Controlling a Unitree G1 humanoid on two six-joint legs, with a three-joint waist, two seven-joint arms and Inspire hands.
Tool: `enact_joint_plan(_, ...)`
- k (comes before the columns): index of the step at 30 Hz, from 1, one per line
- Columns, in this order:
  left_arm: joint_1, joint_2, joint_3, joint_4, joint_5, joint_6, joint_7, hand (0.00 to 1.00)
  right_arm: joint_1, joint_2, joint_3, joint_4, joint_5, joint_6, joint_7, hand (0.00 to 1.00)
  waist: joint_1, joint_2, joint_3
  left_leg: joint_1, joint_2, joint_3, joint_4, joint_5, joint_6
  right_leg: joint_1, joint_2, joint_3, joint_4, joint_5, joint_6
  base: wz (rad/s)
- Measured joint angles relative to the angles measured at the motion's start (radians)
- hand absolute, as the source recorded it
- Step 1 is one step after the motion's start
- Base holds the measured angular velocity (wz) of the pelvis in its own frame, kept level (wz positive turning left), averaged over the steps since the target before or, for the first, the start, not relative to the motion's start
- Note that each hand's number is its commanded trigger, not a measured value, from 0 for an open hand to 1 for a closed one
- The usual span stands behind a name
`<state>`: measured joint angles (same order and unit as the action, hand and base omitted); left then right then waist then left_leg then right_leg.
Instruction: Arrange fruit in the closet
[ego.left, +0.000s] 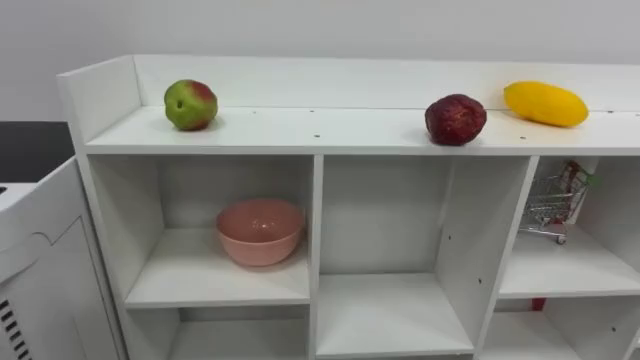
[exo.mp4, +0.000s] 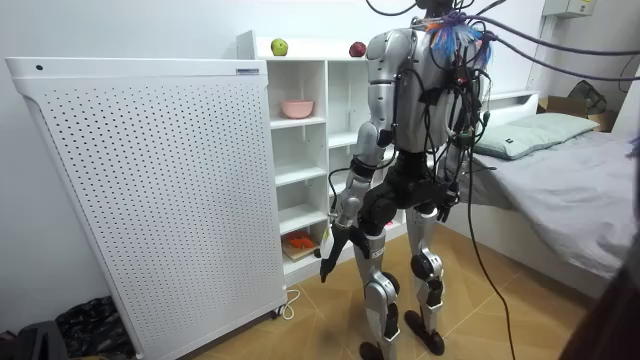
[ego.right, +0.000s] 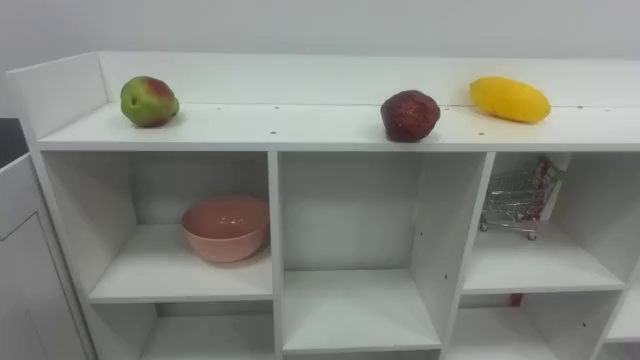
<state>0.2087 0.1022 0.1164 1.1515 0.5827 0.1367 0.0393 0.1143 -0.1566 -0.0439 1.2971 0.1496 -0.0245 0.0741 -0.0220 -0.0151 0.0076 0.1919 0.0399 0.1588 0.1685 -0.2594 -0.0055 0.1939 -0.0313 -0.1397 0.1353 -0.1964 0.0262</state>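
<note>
A white closet of open shelves stands right in front of me. On its top board lie a green and red apple at the left, a dark red fruit right of the middle, and a yellow mango at the far right. In the room view I stand upright facing the closet, and my left hand hangs low beside my thigh, away from the fruit.
A pink bowl sits in the upper left compartment, and a small toy shopping cart in the upper right one. A white perforated panel stands against the closet's left side. A bed lies to my right.
</note>
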Motion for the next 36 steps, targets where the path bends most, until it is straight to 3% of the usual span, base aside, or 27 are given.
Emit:
enact_joint_plan(15, -0.019, 0.004, 0.001, -0.010, -0.007, -0.027, 0.002, 0.00, 0.005, 0.007, -0.001, -0.005, 0.143, 0.005, -0.006, 0.00, -0.001, -0.004, 0.0008, 0.002, -0.001, -0.003, 0.001, 0.000, 0.000, -0.001, 0.000, 0.002, 0.000, 0.000, 0.000, 0.00)
enact_joint_plan(19, -0.021, 0.011, -0.001, -0.010, -0.036, -0.038, 0.002, 0.00, -0.001, 0.006, -0.041, -0.042, 0.141, 0.009, -0.010, 0.00, -0.002, -0.005, -0.0003, 0.000, 0.000, -0.001, 0.003, 0.000, 0.000, -0.002, 0.001, 0.003, 0.002, 0.000, 0.000, -0.02)
enact_joint_plan(21, -0.017, 0.012, 0.003, -0.011, -0.044, -0.052, 0.001, 0.00, -0.004, 0.003, -0.077, -0.132, 0.126, 0.021, -0.034, 0.00, 0.000, -0.008, -0.0029, 0.000, 0.000, -0.001, 0.003, 0.001, 0.000, -0.003, 0.001, 0.011, 0.008, 0.000, 0.000, -0.08)
enact_joint_plan(23, -0.018, 0.013, 0.004, -0.011, -0.044, -0.055, -0.002, 0.00, -0.006, 0.003, -0.100, -0.270, 0.113, 0.026, -0.065, 0.00, -0.004, -0.003, 0.0016, -0.002, -0.001, -0.002, 0.009, 0.001, 0.000, -0.006, 0.000, 0.013, 0.015, 0.000, 0.000, -0.04)
enact_joint_plan(25, -0.023, 0.022, 0.004, -0.014, -0.045, -0.061, -0.003, 0.00, -0.020, 0.003, -0.114, -0.405, 0.110, 0.023, -0.099, 0.00, -0.007, -0.005, 0.0008, -0.003, -0.002, -0.004, 0.012, 0.001, 0.000, -0.006, -0.001, 0.011, 0.015, 0.000, 0.000, 0.00)
enact_joint_plan(30, -0.027, 0.034, -0.001, -0.054, -0.096, -0.072, 0.018, 0.00, -0.056, 0.002, -0.125, -0.765, 0.023, -0.013, -0.207, 0.00, -0.002, -0.003, -0.0052, -0.008, -0.001, 0.002, 0.015, 0.001, 0.000, -0.021, 0.000, 0.011, 0.017, 0.000, 0.000, 0.00)
enact_joint_plan(36, -0.026, 0.033, -0.002, -0.100, -0.120, -0.074, 0.020, 0.00, -0.057, 0.004, -0.113, -0.999, 0.005, -0.028, -0.300, 0.00, 0.002, -0.004, -0.0069, -0.024, -0.002, 0.001, 0.012, 0.001, 0.001, -0.040, 0.000, 0.021, 0.018, 0.000, 0.000, -0.04)
